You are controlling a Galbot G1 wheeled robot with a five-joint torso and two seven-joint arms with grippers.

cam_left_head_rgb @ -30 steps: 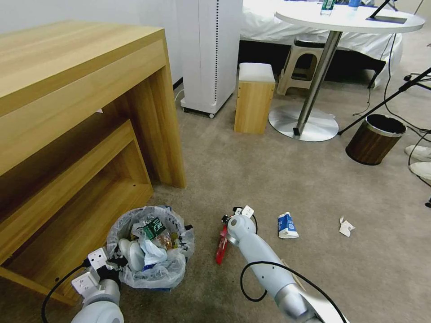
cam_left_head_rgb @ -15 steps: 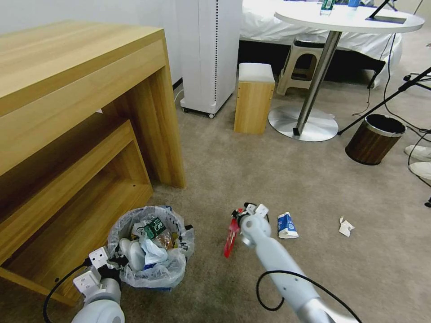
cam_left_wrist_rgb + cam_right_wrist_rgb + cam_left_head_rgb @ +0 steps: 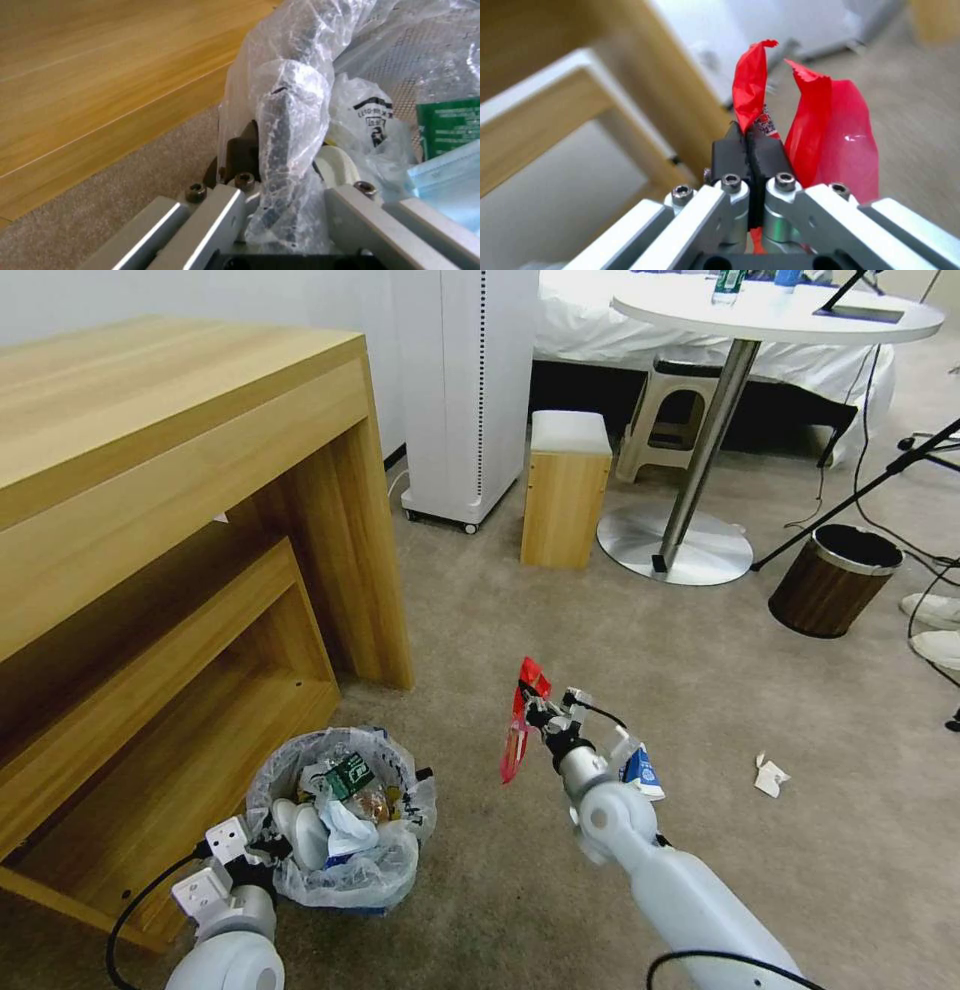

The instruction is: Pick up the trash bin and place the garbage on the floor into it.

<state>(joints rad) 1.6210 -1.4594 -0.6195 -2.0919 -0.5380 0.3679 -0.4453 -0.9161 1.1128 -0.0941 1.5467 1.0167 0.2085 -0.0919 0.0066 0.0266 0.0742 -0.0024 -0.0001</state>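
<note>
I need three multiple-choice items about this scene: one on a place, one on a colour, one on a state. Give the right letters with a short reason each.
1. Where does the trash bin stand?
A. beside the wooden desk
B. under the round table
C. on the bed

2. What colour is the wrapper in the right claw?
A. green
B. red
C. blue

3. What is the state of the left claw?
A. open above the carpet
B. shut on a bottle
C. shut on the trash bin rim

Key: 1 A, the head view shows it on the carpet next to the desk. 2 B, both views show red. 3 C, its wrist view shows the bagged rim between the fingers.
</note>
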